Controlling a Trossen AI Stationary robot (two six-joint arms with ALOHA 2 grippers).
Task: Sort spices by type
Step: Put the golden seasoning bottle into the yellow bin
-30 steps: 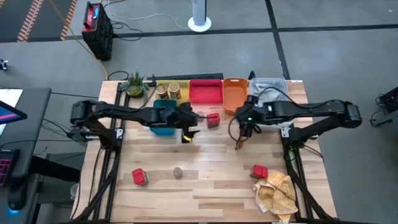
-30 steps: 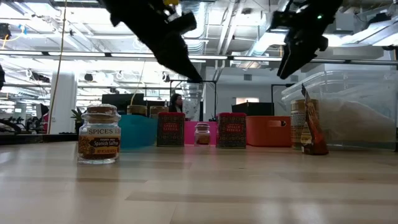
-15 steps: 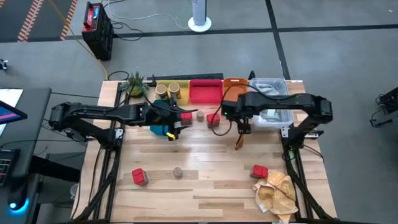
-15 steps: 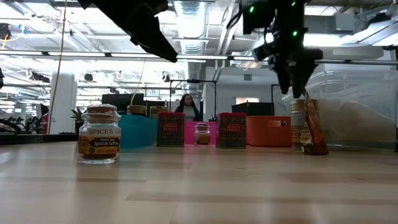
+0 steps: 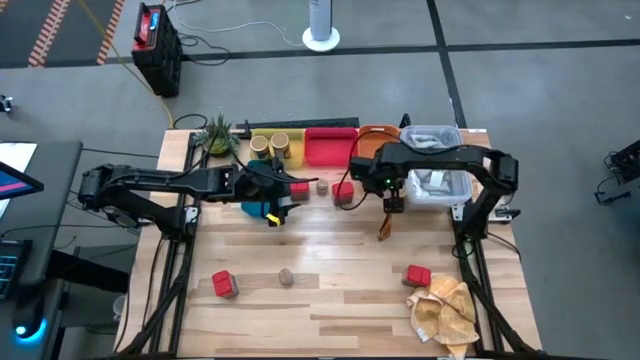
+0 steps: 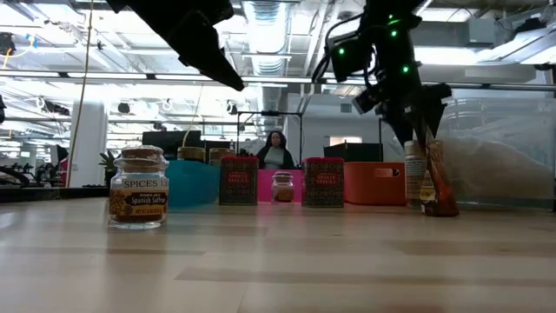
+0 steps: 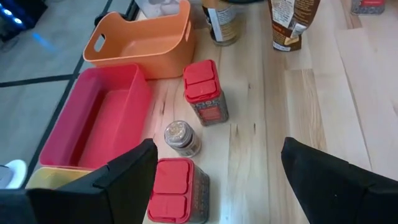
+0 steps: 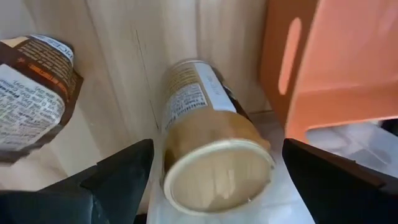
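While left hand [image 5: 281, 206] waits open, right hand [image 8: 211, 186] gapes over tan jar [image 8: 211, 140].

red boxes [image 5: 224, 285] [image 5: 417, 275] upright, 7 and 5 o'clock | round jar [image 5: 286, 276] 6 o'clock | brown packet [image 5: 386, 227] centre-right | tan jar [image 8: 208, 143] upright beside orange tray

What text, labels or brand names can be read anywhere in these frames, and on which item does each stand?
"SPICES" and "Spanish Saffron": front label of the small round jar, low view.
Red spice boxes: gold lettering, too blurred to read.
Brown packet: printed text in the right wrist view, too small to read.
Tan jar under the right gripper: label print too blurred to read.
Nothing else carries legible text.
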